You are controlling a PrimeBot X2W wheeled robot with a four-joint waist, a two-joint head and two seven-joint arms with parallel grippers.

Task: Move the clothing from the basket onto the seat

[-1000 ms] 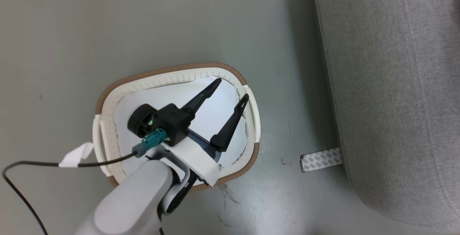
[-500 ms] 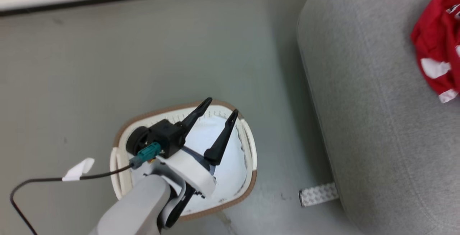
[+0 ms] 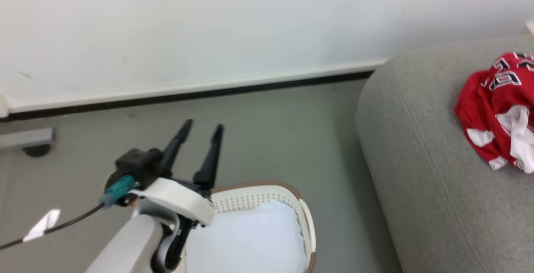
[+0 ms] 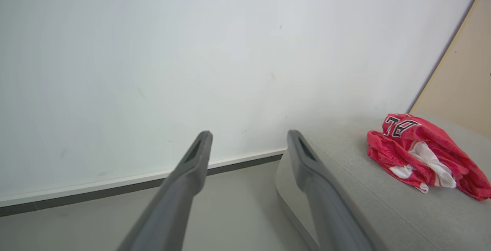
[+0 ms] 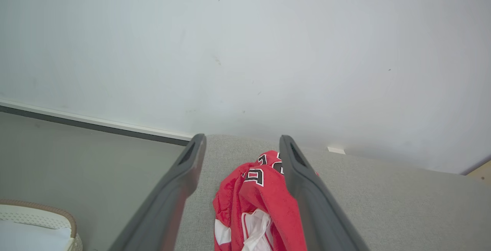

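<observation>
Red clothing (image 3: 475, 110) lies bunched on the grey seat (image 3: 417, 173), well apart from the basket (image 3: 258, 186) on the floor (image 3: 292, 139). What shows of the basket's inside is pale lining (image 3: 250, 239) with no red, though its near part is cut off. The left gripper (image 3: 203, 126) hangs near the basket's rim, fingers apart and empty. The right gripper (image 5: 241, 143), likewise spread and empty, points at the heap. The task looks finished, or nearly so.

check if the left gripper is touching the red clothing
Apart. The head view shows the left gripper open over the floor near the basket, while the clothing lies on the seat, with bare cushion between.
</observation>
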